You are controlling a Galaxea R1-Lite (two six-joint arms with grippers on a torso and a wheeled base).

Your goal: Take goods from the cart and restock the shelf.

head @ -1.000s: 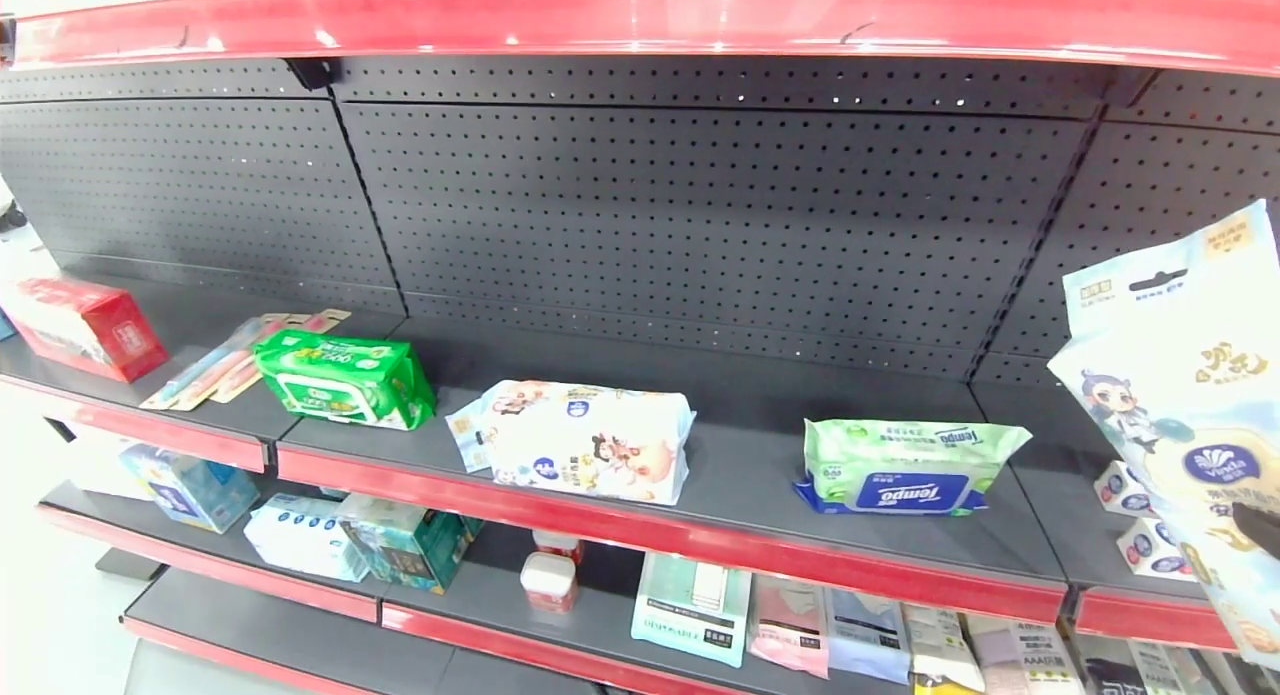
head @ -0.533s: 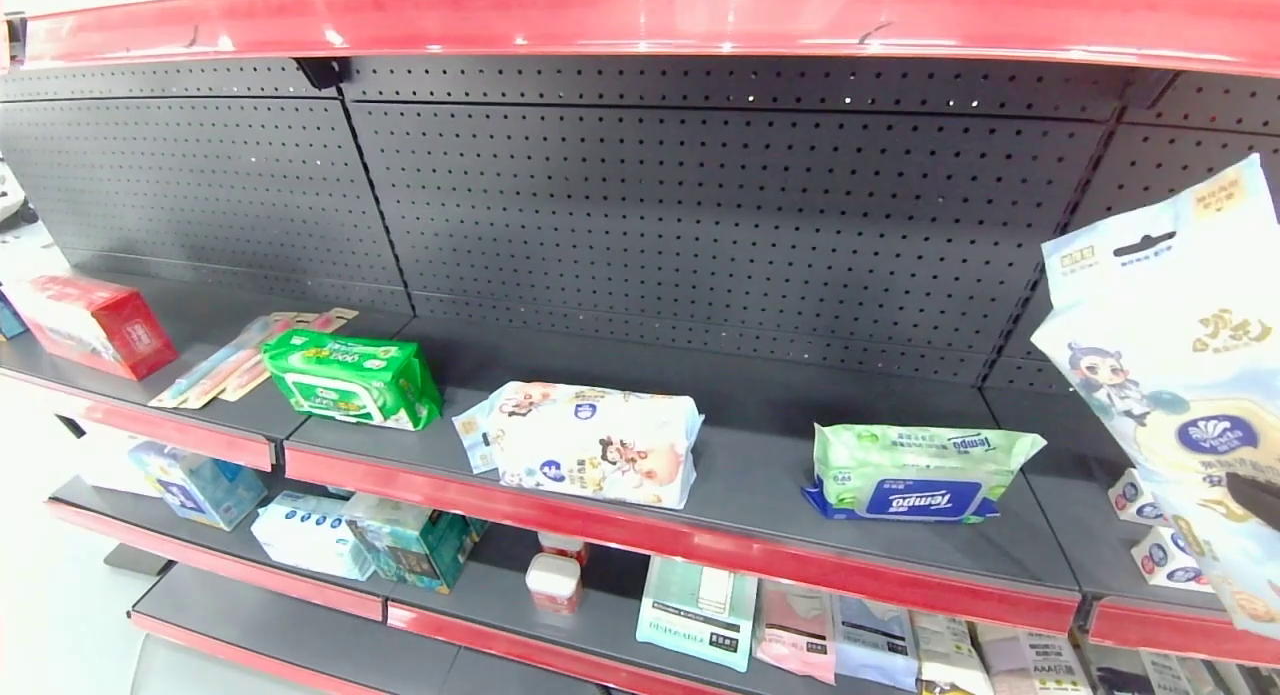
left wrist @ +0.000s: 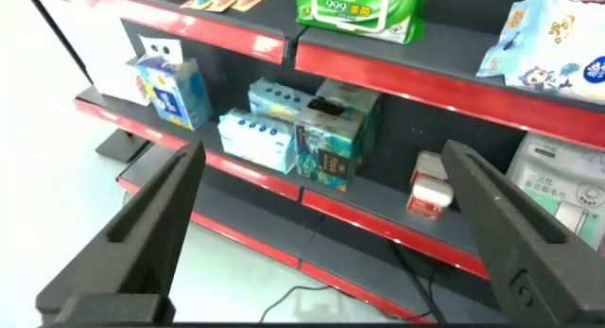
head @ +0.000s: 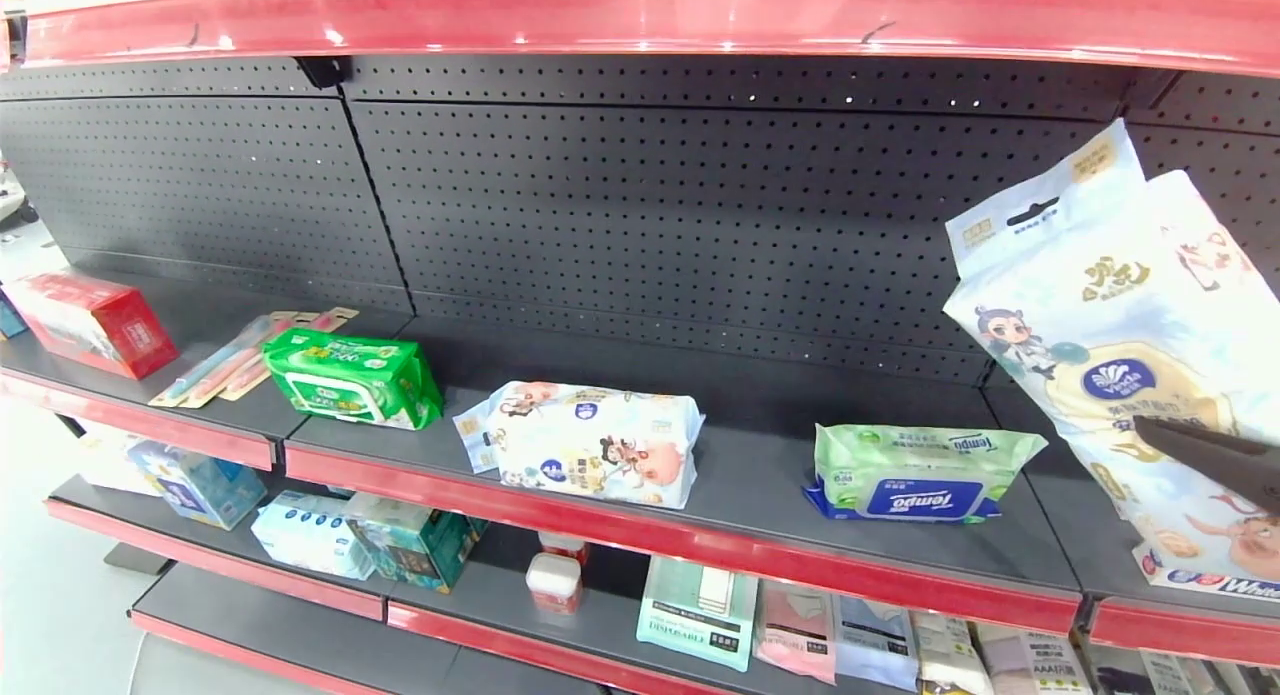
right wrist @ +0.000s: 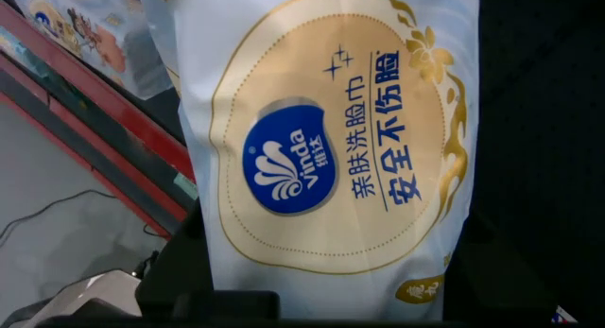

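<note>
The right hand (head: pixel 1215 462) is pinching a large white tissue pack (head: pixel 1120 365), with one dark finger lying across the printed front face. In the right wrist view the same pack (right wrist: pixel 321 148) sits gripped between the hand's two sides. The pack is held tilted, its hanging tab uppermost, over the right end of the shelf (head: pixel 680 540) and in front of the perforated back panel (head: pixel 700 205). Whether its lower end touches the shelf cannot be determined. The left hand (left wrist: pixel 326 233) is spread wide and holds nothing, positioned in front of the lower shelves. Along the shelf, from the left end: a red box (head: pixel 90 325), toothbrush packs (head: pixel 240 360), a green wipes pack (head: pixel 350 380), a cartoon-print tissue pack (head: pixel 590 443) near the front edge, and a green-and-blue wipes pack (head: pixel 915 473), which lies well apart from the cartoon-print pack.
</note>
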